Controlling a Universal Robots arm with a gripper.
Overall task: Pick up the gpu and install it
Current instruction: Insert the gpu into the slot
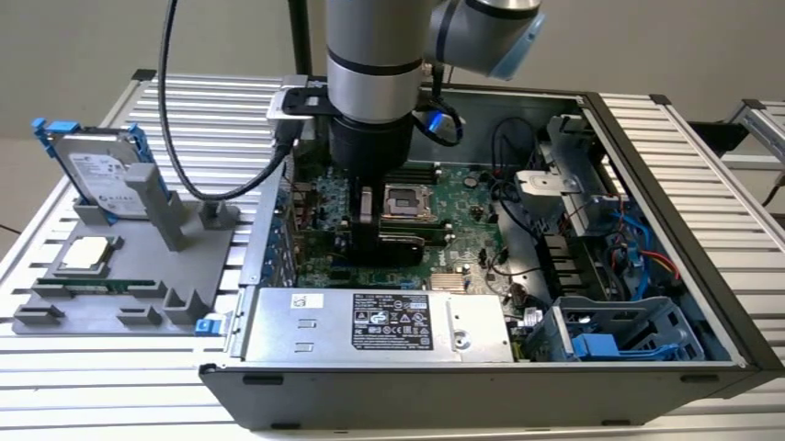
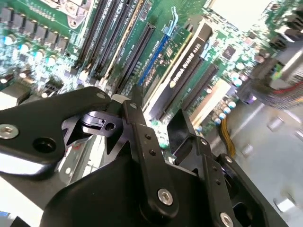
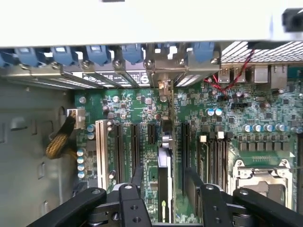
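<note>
Mostly done: gpu standing in a motherboard slot, hand right over it.
We see the hand [image 3: 163, 187] low inside the open computer case [image 1: 687, 211], fingers [image 3: 191, 182] spread either side of the gpu [image 3: 164, 165], released, not gripping as far as we can tell. Card sits upright on edge in a slot on the motherboard [image 3: 137, 109], bracket end toward the rear slot covers [image 3: 113, 54]. We judge pickup finished, seating near complete; full click-in can't be confirmed.
</note>
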